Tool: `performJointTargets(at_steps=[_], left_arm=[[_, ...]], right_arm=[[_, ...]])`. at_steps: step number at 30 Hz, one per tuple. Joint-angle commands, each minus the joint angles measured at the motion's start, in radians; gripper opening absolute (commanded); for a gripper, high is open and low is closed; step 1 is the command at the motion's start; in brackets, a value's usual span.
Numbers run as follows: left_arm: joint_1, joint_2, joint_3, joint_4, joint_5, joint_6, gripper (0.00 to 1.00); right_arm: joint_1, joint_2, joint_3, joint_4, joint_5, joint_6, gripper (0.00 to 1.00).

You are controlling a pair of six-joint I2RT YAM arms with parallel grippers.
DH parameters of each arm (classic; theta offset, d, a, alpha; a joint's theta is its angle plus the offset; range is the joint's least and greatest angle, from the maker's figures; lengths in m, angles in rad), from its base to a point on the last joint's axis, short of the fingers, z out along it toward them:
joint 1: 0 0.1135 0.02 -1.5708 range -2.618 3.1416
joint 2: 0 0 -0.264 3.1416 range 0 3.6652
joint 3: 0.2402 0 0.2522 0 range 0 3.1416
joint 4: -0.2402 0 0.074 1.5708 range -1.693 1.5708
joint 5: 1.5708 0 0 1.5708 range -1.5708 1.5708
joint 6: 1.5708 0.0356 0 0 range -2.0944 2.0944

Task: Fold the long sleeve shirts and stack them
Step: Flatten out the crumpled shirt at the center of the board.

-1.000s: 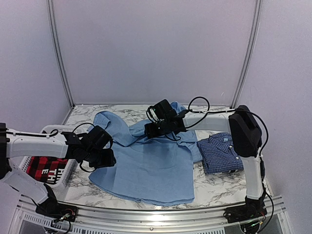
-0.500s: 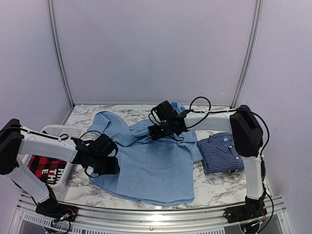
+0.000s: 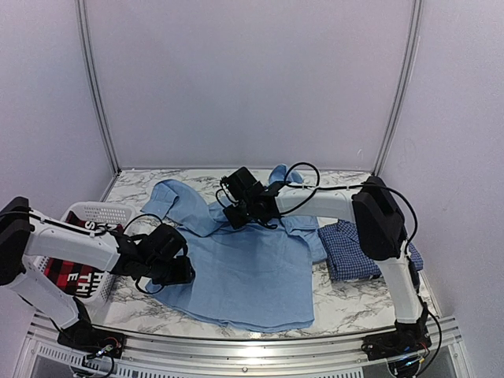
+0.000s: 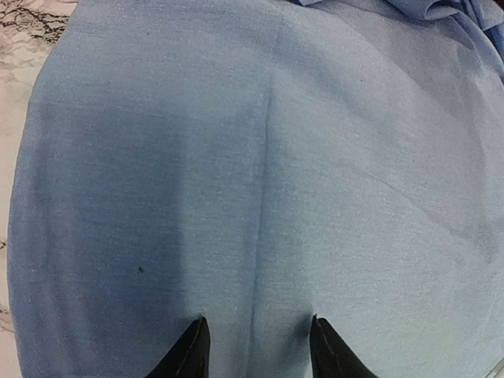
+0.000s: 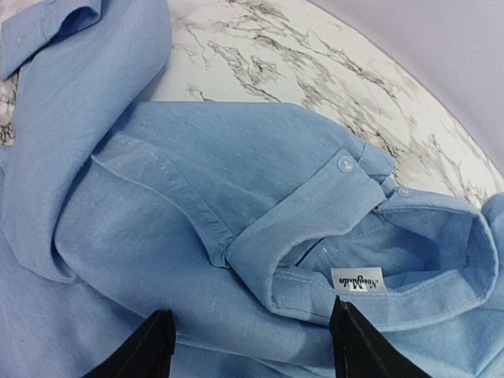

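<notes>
Check the left fingers (image 4: 191, 353): they sit partly apart over flat cloth of the light blue shirt (image 3: 244, 268) and grip nothing. The right fingers (image 5: 142, 354) stand wide above its collar (image 5: 409, 260), with the label (image 5: 352, 282) showing. The shirt lies spread, its sleeves rumpled at the far side. Right of it you find the dark checked shirt (image 3: 346, 256), folded. Both rest on the marble bench (image 3: 346, 303), with pale walls (image 3: 252, 79) behind.
</notes>
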Motion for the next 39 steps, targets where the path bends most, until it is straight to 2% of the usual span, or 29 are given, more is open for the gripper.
performJointTargets(at_steps=[1, 6, 9, 10, 18, 23, 35, 39], left_arm=[[-0.014, -0.002, -0.088, -0.1, 0.045, -0.045, 0.45], [-0.015, -0.031, -0.114, -0.1, 0.047, -0.061, 0.44], [-0.017, -0.041, -0.121, -0.1, 0.05, -0.066, 0.44], [-0.017, -0.041, -0.123, -0.101, 0.051, -0.067, 0.44], [-0.019, -0.05, -0.129, -0.105, 0.061, -0.067, 0.44], [-0.019, -0.058, -0.13, -0.113, 0.057, -0.068, 0.44], [-0.02, -0.067, -0.135, -0.121, 0.059, -0.071, 0.44], [-0.02, -0.068, -0.134, -0.121, 0.059, -0.072, 0.44]], right_arm=[[-0.006, 0.042, 0.068, -0.034, 0.004, -0.036, 0.62], [-0.01, 0.043, 0.085, -0.052, -0.049, -0.036, 0.6], [-0.007, 0.041, 0.076, -0.056, -0.075, -0.036, 0.49], [-0.003, 0.034, 0.067, -0.059, -0.075, -0.036, 0.48], [0.008, -0.036, 0.011, -0.054, -0.044, -0.062, 0.69], [0.026, -0.042, 0.006, -0.064, -0.012, -0.084, 0.77], [0.051, 0.025, 0.029, -0.064, 0.03, -0.12, 0.78], [0.049, 0.068, 0.071, -0.075, 0.035, -0.124, 0.74]])
